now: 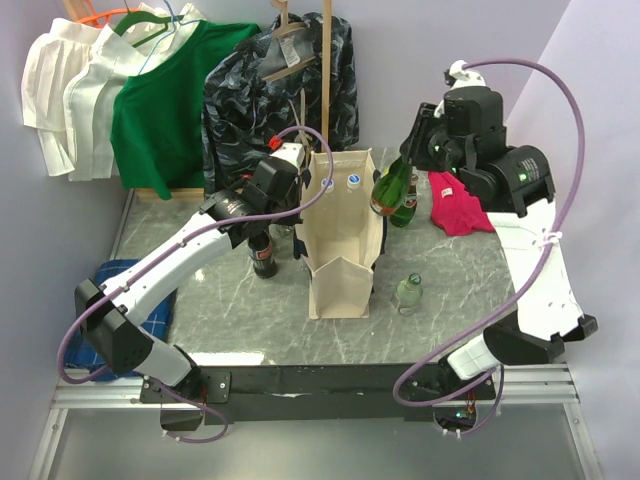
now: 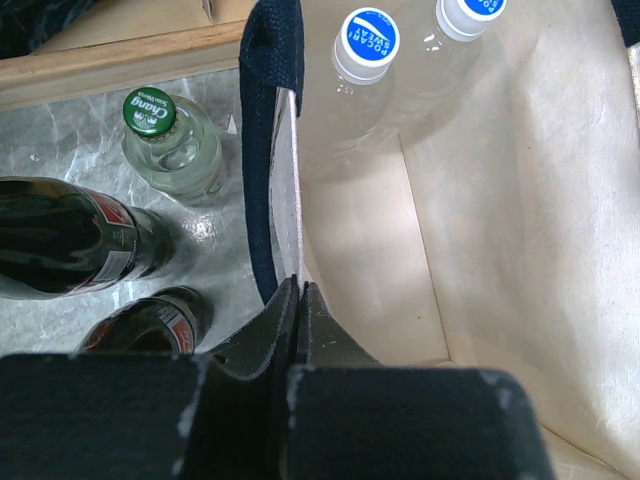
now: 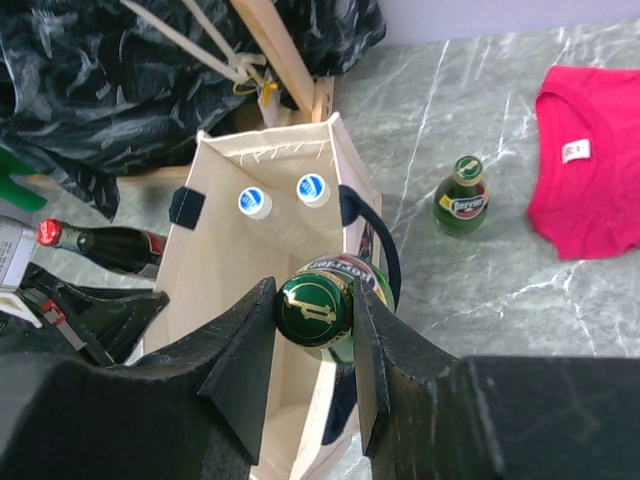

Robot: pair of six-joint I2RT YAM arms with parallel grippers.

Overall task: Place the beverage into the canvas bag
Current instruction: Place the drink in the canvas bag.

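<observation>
Right gripper [image 3: 315,318] clamps green bottle [image 3: 312,308] (beside canvas bag [image 3: 215,250]); left gripper [image 2: 298,292] pinches rim [image 2: 290,190], seemingly.

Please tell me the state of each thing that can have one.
canvas bag: upright, open, two capped bottles inside
left gripper: fingers shut on the bag's rim
right gripper: fingers shut on green bottle
green bottle: capped, tilted, held by the neck
clear bottle: upright, capped, on table

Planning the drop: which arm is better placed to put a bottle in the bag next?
Right. The right gripper holds a green bottle by its neck beside the canvas bag; the left gripper is shut on the bag's rim.
</observation>
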